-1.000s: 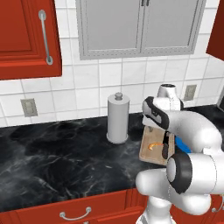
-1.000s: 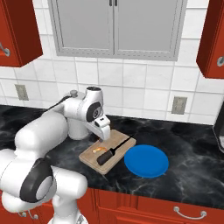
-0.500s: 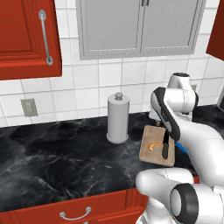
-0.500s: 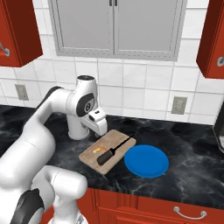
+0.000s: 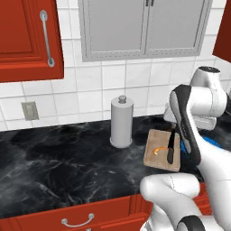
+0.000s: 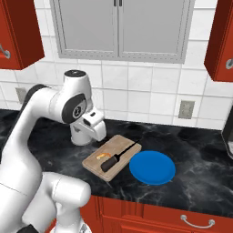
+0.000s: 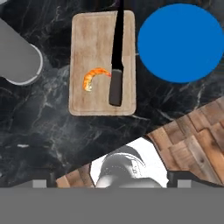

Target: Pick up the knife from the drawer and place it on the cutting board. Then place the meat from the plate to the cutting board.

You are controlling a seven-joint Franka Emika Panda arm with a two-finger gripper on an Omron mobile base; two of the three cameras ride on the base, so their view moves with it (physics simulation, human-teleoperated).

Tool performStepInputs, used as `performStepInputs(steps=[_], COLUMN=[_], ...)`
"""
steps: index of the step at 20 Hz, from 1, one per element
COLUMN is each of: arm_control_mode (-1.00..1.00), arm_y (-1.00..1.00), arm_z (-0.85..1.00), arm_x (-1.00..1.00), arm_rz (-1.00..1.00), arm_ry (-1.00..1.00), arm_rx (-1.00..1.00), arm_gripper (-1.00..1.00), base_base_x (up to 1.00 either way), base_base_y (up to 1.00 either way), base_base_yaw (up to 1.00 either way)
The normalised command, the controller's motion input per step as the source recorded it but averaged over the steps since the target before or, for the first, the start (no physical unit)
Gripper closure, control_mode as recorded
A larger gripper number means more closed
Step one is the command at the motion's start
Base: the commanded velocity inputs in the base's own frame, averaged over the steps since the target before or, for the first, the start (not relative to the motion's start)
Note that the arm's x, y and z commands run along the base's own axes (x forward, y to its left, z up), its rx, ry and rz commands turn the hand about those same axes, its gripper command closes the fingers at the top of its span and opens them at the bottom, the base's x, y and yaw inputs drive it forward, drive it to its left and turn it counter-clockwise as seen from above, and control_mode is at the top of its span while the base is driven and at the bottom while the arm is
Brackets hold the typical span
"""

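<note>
Now knife [image 7: 116, 61] and meat [image 7: 94, 77] on cutting board [image 7: 89, 99]; hand [image 7: 113, 183] wide open, empty.

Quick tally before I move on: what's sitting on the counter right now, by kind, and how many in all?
Cutting board: 1
Knife: 1, lying on the board
Meat: 1, on the board beside the knife
Plate: 1, blue, nothing on it
Paper-towel roll: 1
Total: 5

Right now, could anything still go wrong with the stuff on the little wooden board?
Maybe. The slender dark knife pokes past the far edge of the light tan wooden cutting board, so a bump could tip it onto the counter. The small orange curved meat lies close beside the knife's handle, so moving either could shove the other.
</note>
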Motion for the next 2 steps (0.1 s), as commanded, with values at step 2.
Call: performStepInputs(steps=[2], arm_control_mode=[-1.00], arm_y=[0.00], arm_z=[0.60], arm_x=[-0.75], arm_rz=[0.12], arm_ry=[-0.07], arm_rx=[-0.01], arm_gripper=[-1.00], base_base_x=[0.00], base_base_y=[0.00], base_base_yaw=[0.00])
